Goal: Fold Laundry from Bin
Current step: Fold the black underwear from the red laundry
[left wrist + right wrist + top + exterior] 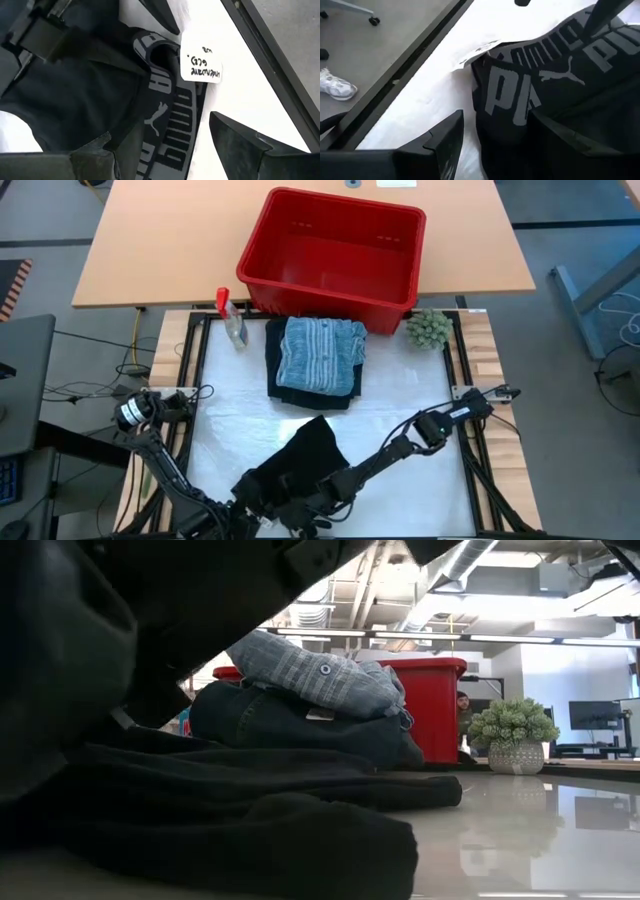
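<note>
Risk: the black garment [305, 455] lies bunched at the near edge of the tabletop [420, 395]; a one-sided pull could drag it off or undo its fold.
Left pincer [165, 145]: fingers apart over the waistband, clamping nothing.
Right pincer [492, 132]: fingers apart, one on the cloth.
Red bin [335, 250]: looks empty.
Folded stack [318, 360]: just before the bin.

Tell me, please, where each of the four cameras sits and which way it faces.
High view: above the table, looking straight down on the red bin, folded stack, both arms.
Low view: at table-top height, looking level across; an arm looms overhead.
Left wrist view: on the left arm, facing the black garment; left gripper open.
Right wrist view: on the right arm, same garment; right gripper open.
Both wrist views share its white tag.
</note>
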### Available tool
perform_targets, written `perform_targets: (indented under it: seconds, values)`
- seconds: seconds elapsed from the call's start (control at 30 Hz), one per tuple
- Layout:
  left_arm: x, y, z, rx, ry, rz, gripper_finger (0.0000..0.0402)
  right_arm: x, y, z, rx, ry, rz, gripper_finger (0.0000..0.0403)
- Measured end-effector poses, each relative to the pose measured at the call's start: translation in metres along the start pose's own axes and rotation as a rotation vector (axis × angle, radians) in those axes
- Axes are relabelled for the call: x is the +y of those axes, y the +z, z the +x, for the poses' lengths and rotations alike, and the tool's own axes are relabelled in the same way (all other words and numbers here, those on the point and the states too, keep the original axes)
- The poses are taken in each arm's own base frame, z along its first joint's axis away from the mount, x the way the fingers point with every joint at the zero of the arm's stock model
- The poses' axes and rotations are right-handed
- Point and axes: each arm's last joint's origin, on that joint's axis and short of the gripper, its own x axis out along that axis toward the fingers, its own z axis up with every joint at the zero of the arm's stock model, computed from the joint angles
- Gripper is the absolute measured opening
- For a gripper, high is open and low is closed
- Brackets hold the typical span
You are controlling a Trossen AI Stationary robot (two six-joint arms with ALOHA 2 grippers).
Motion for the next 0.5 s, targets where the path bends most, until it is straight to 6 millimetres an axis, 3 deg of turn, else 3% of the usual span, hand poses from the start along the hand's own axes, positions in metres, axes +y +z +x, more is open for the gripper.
perform_targets:
  seconds: [0.1,0.17,0.37,0.5]
  values:
    - [0.002,0.001,0.001,0.007,-0.004,-0.008,0.0215,-0.007,-0.004,0.001,0.038,-0.001,0.011,0.0233]
    - [0.002,0.0,0.001,0.024,-0.02,-0.014,0.0215,-0.011,-0.006,0.001,0.072,-0.003,0.024,0.0202]
    - [0.001,-0.004,0.0,0.046,0.005,-0.11,0.0215,-0.007,-0.016,0.001,0.114,0.02,0.053,0.0043]
    - [0.001,0.0,-0.001,-0.063,0.112,-0.193,0.0215,-0.003,-0.013,0.0,0.09,0.036,0.179,0.0029]
